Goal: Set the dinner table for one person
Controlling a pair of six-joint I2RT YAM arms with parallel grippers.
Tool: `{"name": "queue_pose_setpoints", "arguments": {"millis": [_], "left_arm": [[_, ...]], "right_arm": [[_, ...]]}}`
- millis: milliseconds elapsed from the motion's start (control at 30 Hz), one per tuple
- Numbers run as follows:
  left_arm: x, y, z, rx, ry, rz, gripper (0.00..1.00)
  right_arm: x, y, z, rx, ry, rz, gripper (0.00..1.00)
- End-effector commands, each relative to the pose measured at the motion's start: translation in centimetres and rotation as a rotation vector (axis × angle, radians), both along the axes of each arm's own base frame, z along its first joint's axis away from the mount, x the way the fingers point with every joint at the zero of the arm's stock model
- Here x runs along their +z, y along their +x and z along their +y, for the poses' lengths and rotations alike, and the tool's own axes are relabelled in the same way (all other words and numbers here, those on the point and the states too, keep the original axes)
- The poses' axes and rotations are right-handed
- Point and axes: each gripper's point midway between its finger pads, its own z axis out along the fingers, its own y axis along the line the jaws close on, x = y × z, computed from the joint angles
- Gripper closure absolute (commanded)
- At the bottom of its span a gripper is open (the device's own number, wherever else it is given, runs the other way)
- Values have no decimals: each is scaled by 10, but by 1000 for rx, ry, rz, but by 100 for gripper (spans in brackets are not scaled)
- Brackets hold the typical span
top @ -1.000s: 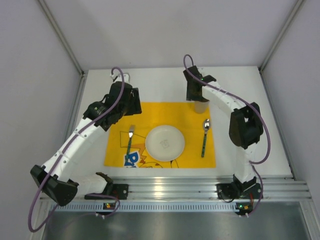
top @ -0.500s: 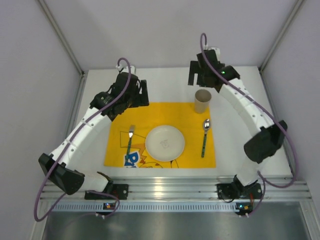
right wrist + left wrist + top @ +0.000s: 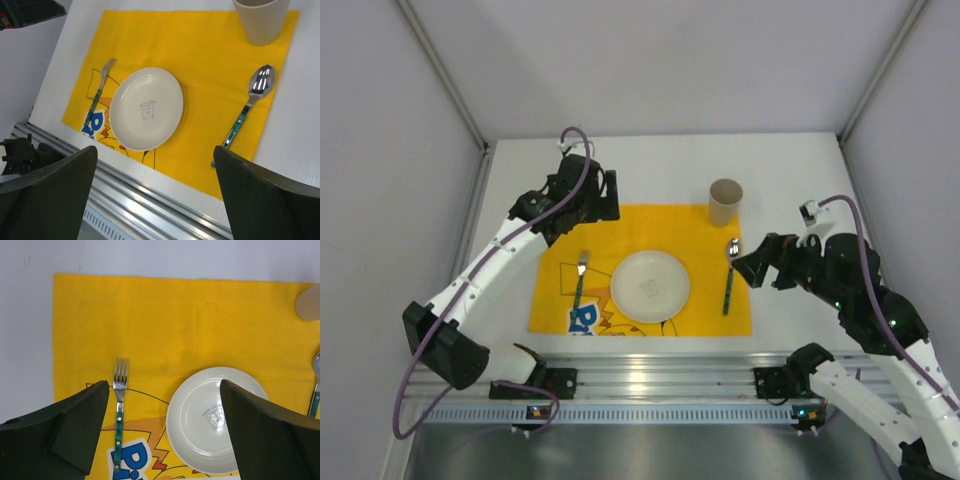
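Clock directions are taken from the top view, plate as centre, 12 o'clock at the far side.

Dinner table: white top is seen filling the cell floor, ribbed rail along its 6 o'clock edge; yellow mat is laid flat on it, nearer the rail than the far edge.

On the mat: plate in the middle; fork at 9 o'clock, tines toward 12; spoon at 3 o'clock, bowl toward 12; cup upright at about 1 o'clock on the mat's far edge; none are seen touching each other.

Left gripper: jaws spread wide, nothing held between them; it is held above the mat's far-left corner, about 11 o'clock; the table lies below it and apart from it, bare white being seen at 12 and 9 o'clock in its wrist view; fork and plate are framed between the fingers.

Right gripper: jaws spread wide, nothing gripped; it is placed at 3 o'clock, just outside the spoon, over the mat's right edge; the table lies below, no contact seen; in its wrist view bare table shows at 3 o'clock past the spoon, the rail at 6 to 7 o'clock.
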Motion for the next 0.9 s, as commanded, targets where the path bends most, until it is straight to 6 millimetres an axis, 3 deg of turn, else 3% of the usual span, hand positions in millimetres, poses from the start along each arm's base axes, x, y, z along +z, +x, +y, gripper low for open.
{"name": "queue_pose_setpoints", "arguments": {"millis": [0,67,267,433,700,867], "left_arm": [[26,-3,7,13,-44,-103,3],[24,-6,11,18,-32,-97,3],[31,-16,20,48,-36,-100,4],[38,-28,33,85,-49,-130,4],[50,-40,40,91,-88,-171,3],[50,-43,41,78,-87,-195,2]], "right_arm": [[20,-19,-17,-15,-7,-70,0],[12,-25,-25,-31,-39,-37,0],[-12,-38,-16,18,-25,82,0],[-6,-41,-15,37,-15,50,0],[-14,-48,-19,41,-52,97,0],[0,-55,-16,80,-11,44,0]]}}
